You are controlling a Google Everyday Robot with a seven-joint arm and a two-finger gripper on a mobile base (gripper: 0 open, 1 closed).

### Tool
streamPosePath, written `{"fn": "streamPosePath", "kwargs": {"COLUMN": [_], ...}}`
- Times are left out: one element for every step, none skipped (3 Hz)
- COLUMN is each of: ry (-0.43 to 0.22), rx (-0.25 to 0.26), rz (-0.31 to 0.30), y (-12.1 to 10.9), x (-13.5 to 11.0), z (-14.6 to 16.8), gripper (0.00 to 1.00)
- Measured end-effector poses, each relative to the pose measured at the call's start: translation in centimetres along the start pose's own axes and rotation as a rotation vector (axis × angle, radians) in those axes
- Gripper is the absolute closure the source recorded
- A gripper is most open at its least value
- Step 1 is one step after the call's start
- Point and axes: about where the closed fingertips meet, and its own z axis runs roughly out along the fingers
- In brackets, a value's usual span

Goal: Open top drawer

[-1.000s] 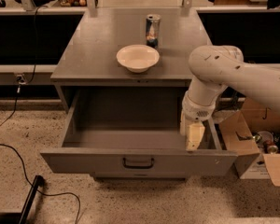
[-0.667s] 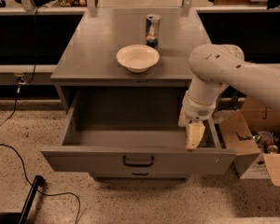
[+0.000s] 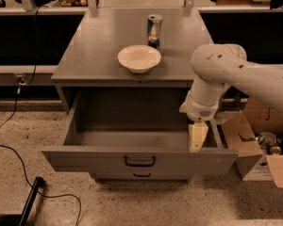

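While you look down over a speckled floor, a grey cabinet carries a white bowl and a can behind it. The top drawer stands well out of the cabinet towards you. Its long axis runs left to right, and its front and black pull handle face the camera. The gripper hangs pointing down inside the drawer's right end, near the right wall; it is fully open. A cardboard box crowds the drawer's right corner, a cable trails at left, and bare floor lies before the front.
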Motion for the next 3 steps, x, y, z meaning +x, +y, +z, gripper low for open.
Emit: {"fn": "streamPosePath", "kwargs": {"ry": [0.000,-0.021,-0.019], "rx": [-0.001,0.011,0.015], "rz": [0.001,0.013,0.026], "y": [0.0,0.7,0.5], "x": [0.0,-0.4,-0.1], "z": [-0.1,-2.0,-2.7], "gripper": [0.00,0.00,0.00]}}
